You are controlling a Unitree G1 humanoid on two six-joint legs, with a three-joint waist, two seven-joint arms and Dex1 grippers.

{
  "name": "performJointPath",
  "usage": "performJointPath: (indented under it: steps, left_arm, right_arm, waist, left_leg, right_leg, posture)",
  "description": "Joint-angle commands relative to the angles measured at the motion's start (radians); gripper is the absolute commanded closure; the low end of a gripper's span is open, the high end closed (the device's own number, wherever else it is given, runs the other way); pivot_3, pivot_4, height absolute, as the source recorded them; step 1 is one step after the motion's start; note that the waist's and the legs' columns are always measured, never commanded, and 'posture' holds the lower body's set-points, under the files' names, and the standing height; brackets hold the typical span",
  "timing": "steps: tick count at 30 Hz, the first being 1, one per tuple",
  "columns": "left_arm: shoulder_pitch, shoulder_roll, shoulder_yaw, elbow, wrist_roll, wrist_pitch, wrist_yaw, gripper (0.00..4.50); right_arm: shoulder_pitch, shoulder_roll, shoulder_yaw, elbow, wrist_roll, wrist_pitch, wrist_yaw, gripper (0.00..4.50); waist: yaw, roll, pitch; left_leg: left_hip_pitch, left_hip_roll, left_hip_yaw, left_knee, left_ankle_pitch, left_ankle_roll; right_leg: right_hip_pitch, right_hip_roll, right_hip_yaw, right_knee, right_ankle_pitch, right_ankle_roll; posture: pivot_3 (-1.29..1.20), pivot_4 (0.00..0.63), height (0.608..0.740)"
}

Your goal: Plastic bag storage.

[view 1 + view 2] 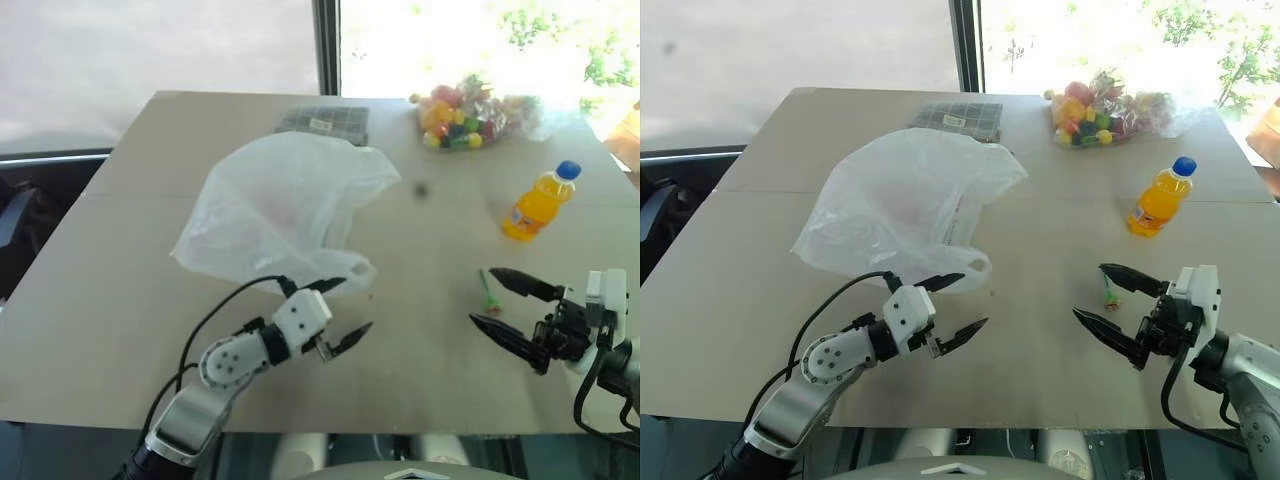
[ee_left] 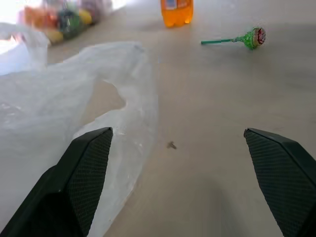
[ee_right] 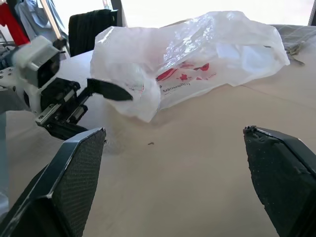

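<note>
The plastic bag (image 1: 285,205) lies crumpled and puffed up on the middle of the table, translucent white; its red print (image 3: 190,74) faces my right side. My left gripper (image 1: 355,305) hovers just in front of the bag's near edge, pointing to the right. It is open, with nothing between its fingers; one finger (image 2: 81,173) overlaps the bag's rim in the left wrist view. At the front right my right gripper (image 1: 482,296) points left toward the bag, wide open and empty, well apart from it.
A green-stick lollipop (image 1: 490,297) lies on the table by my right fingertips. An orange bottle (image 1: 540,203) with a blue cap stands at the right. A clear bag of colourful candies (image 1: 465,115) and a dark flat pack (image 1: 325,122) lie at the far edge.
</note>
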Motion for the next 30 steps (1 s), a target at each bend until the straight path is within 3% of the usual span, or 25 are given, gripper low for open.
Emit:
performJointPath:
  steps: [1,13,17,23,30]
  left_arm:
    - [-0.053,-0.022,0.002,0.038,0.117,-0.206,0.038,0.06]
    - [-0.052,-0.06,0.041,0.077,0.044,-0.453,0.029,0.06]
    - [-0.106,-0.094,0.074,0.096,0.158,-0.317,0.084,0.06]
    - [-0.102,-0.074,0.006,0.066,0.152,-0.032,-0.027,0.06]
    - [-0.158,-0.07,-0.056,0.06,0.172,0.13,-0.112,0.06]
  right_arm:
    - [-0.027,-0.002,-0.001,-0.032,0.015,0.004,-0.012,0.0]
    - [-0.032,-0.009,-0.013,-0.033,0.013,0.015,-0.013,0.0]
    - [-0.033,-0.011,-0.018,-0.035,0.015,0.018,-0.015,0.0]
    - [-0.028,-0.012,-0.024,-0.032,0.013,0.014,-0.014,0.0]
    - [-0.033,-0.009,-0.023,-0.027,0.008,0.009,-0.019,0.0]
  waist:
    - [0.0,0.0,0.0]
    - [0.001,0.001,0.0]
    - [0.0,0.001,0.0]
    - [-0.003,0.001,0.0]
    - [-0.002,0.001,0.0]
  left_leg:
    - [-0.001,-0.001,0.0,-0.001,0.0,0.0]
    - [-0.001,0.0,-0.001,-0.005,-0.002,0.004]
    - [-0.001,-0.001,0.0,0.0,-0.002,0.005]
    - [-0.001,-0.001,0.003,0.003,-0.002,0.005]
    - [-0.001,0.0,0.003,0.003,-0.002,0.005]
  right_leg:
    - [0.0,-0.001,0.0,-0.002,0.0,0.0]
    - [-0.001,0.0,-0.004,-0.004,0.001,0.002]
    - [0.003,0.0,-0.005,-0.004,0.001,0.002]
    - [0.003,0.008,-0.005,-0.004,0.005,0.01]
    - [0.002,0.009,-0.004,-0.003,0.005,0.01]
  posture:
    - [0.0,0.15,0.74]
    - [0.0,0.15,0.74]
    - [0.0,0.15,0.74]
    - [0.0,0.15,0.74]
    - [0.0,0.15,0.74]
